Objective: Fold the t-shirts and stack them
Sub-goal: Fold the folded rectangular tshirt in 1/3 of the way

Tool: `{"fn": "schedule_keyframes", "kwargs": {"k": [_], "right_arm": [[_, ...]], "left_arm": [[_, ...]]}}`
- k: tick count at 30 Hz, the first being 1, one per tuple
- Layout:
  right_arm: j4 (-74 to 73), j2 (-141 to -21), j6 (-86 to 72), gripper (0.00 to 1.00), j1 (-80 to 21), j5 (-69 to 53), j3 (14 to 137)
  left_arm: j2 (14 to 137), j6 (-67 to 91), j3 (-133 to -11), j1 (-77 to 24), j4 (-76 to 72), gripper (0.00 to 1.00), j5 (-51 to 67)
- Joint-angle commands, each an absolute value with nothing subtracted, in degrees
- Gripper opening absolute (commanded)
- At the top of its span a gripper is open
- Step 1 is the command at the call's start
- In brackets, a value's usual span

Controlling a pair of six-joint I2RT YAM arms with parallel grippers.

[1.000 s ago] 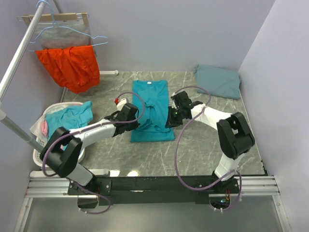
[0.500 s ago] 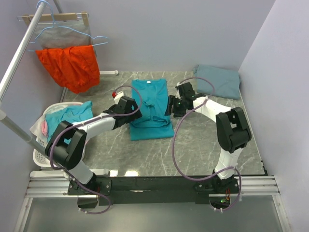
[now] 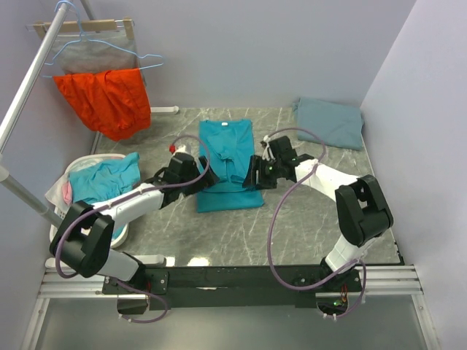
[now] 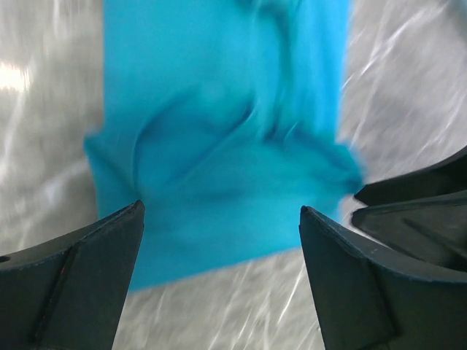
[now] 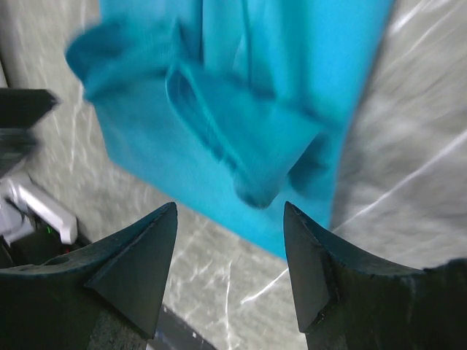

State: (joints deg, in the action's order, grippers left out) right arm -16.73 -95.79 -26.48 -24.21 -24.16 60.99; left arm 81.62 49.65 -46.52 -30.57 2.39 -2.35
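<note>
Two pairs of jaws: both gape, nothing gripped.
Left gripper (image 4: 220, 208): spread wide, just beside the strip's left edge.
Teal t-shirt (image 3: 228, 157): narrow strip at the centre of the table (image 3: 306, 211), middle rumpled; I'd pinch both near corners level, then fold evenly.
Right gripper (image 5: 230, 205): parted, empty, at the right edge.
Slate t-shirt (image 3: 330, 120): folded, back-right corner; bare table between leaves stacking room.

White-and-black arms (image 3: 139, 198), looping purple cables (image 3: 271, 219), black wedge-fingered left end effector (image 4: 220, 208)
</note>
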Motion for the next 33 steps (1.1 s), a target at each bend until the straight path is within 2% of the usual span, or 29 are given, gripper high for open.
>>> {"fn": "schedule_keyframes", "kwargs": {"k": [1,10,23,33], "right_arm": [[-13.45,-92.90,-28.82,0.67,-26.10,-26.54,59.33],[-11.51,-97.20,-29.88,0.67,-26.98,-26.72,60.64],[-14.06,-104.41,-27.16,0.68,-26.37,-26.02,71.44],[-16.08,-111.53,-25.49,0.68,-24.52,-23.65,79.01]], "left_arm": [[80.42,51.77,-42.98,-31.90,-0.95,0.93,3.26],[84.46,51.77,-44.56,-33.14,-2.55,0.93,2.20],[94.13,47.55,-55.09,-32.87,-1.59,0.94,-1.93],[100.10,44.74,-61.17,-28.83,-2.19,0.94,-2.64]]}}
